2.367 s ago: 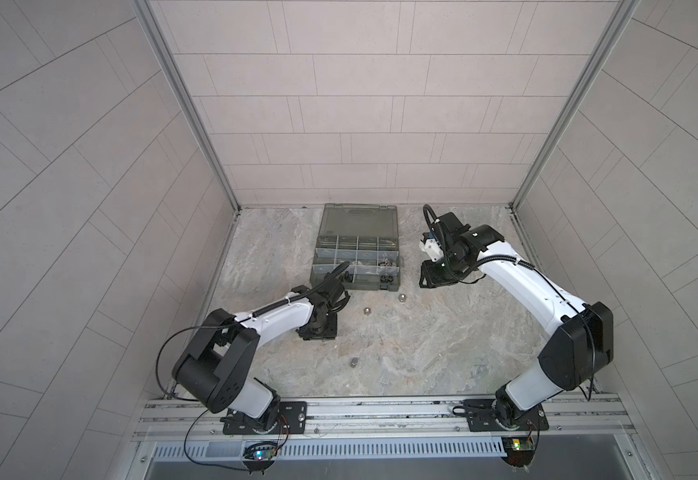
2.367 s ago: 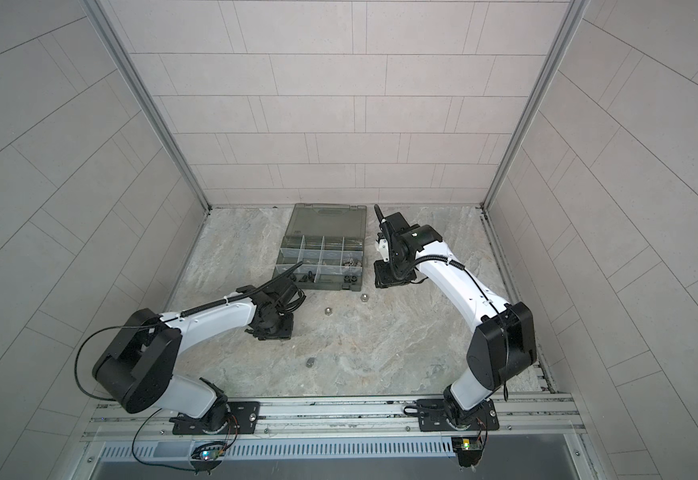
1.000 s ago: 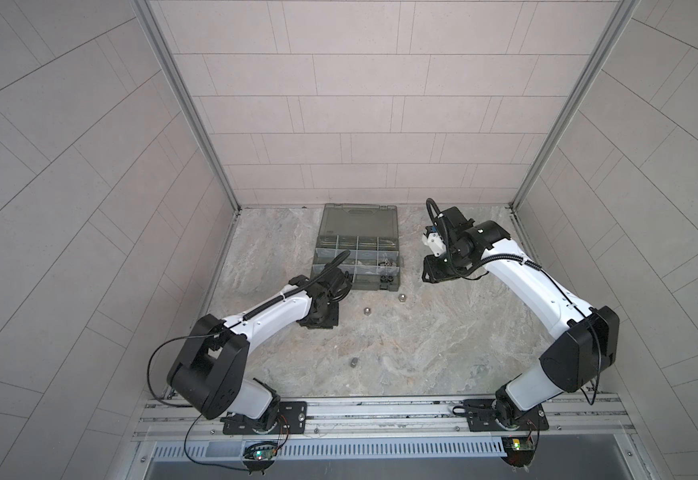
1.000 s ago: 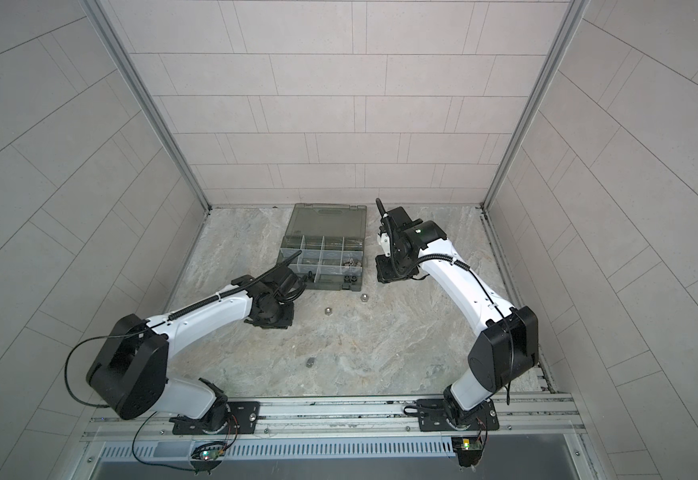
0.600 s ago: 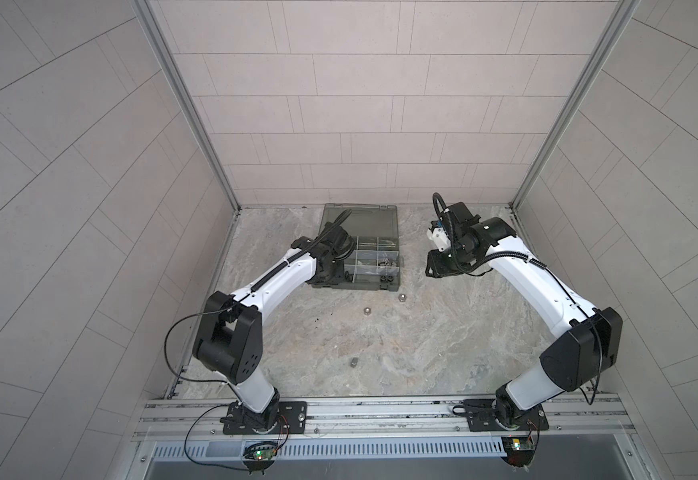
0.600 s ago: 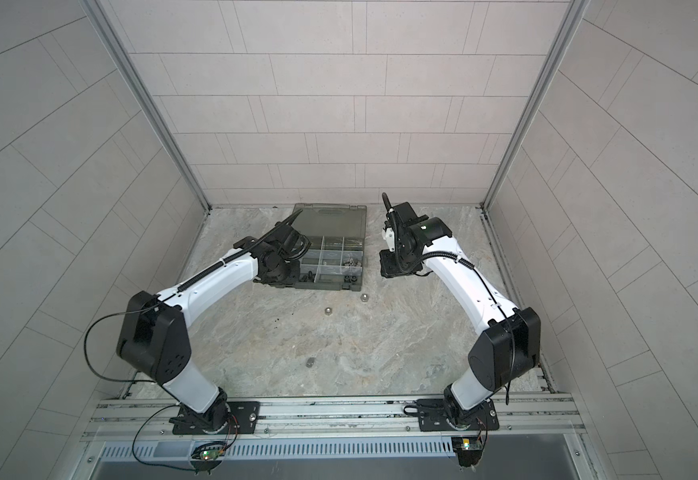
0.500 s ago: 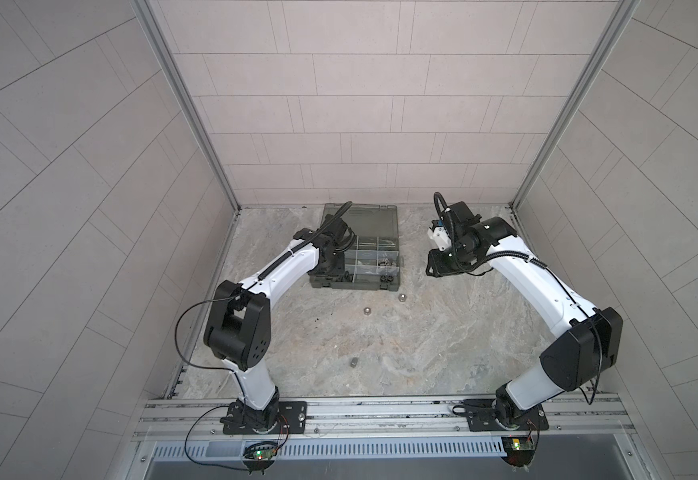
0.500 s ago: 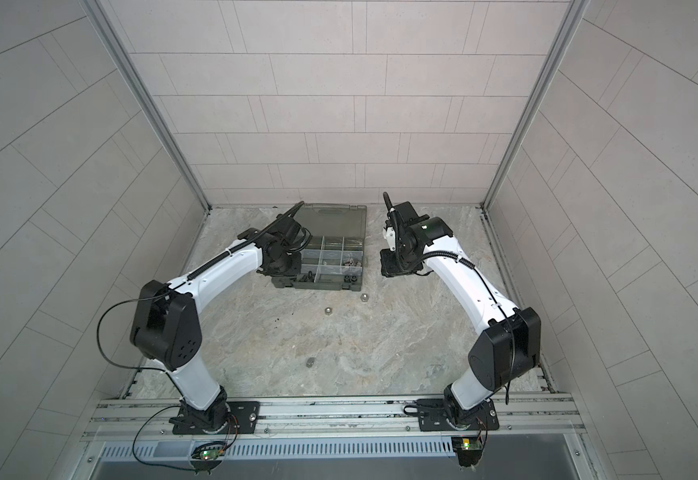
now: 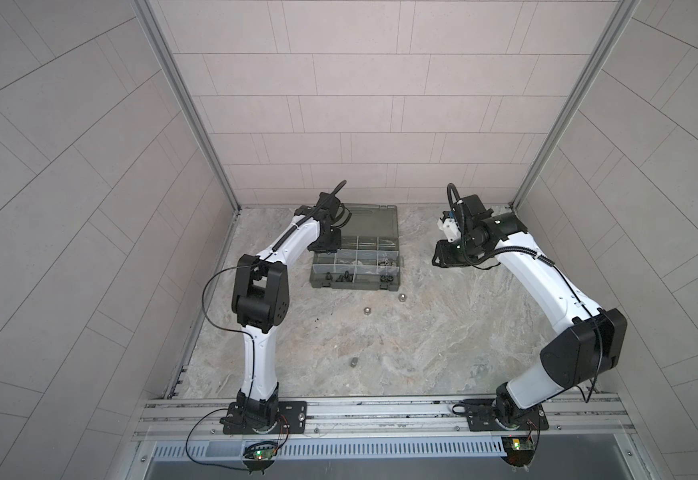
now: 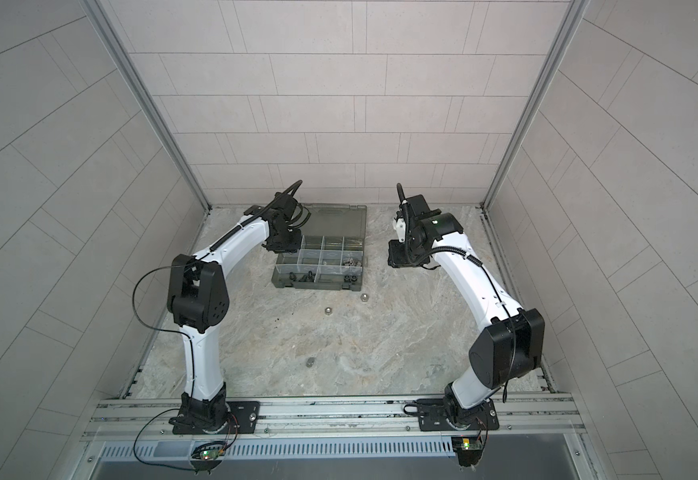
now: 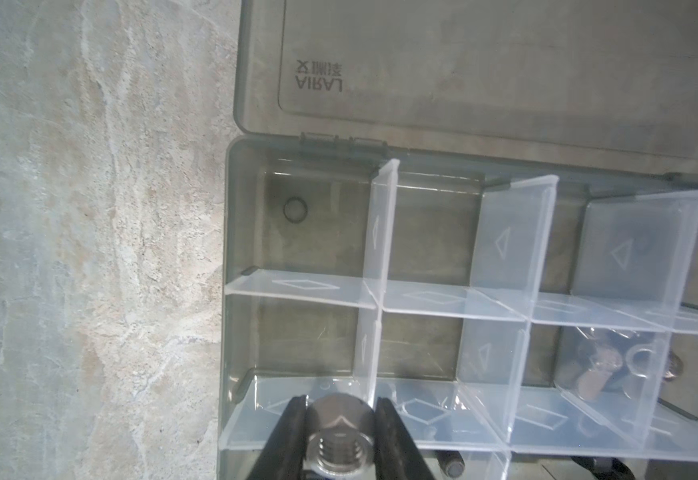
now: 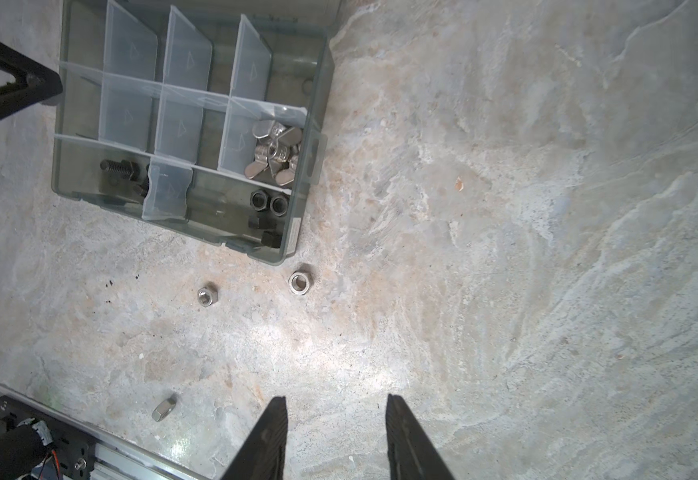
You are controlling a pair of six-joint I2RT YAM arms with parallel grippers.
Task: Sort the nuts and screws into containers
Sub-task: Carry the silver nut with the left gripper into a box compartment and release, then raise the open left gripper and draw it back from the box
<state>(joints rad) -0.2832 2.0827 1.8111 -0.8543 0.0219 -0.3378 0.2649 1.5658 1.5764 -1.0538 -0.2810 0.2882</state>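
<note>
Left pincer tight around silver nut; right pincer apart, empty; mirrored "AIRAJ" on lid.

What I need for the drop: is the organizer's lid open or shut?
Open: the lid lies folded back flat, cells exposed.

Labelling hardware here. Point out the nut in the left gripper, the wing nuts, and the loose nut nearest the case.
held nut (image 11: 341,415): left wrist view, its hex side face.
wing nuts (image 12: 274,151): right wrist view, middle of the pile.
loose nut (image 12: 306,286): right wrist view, its rim.
</note>
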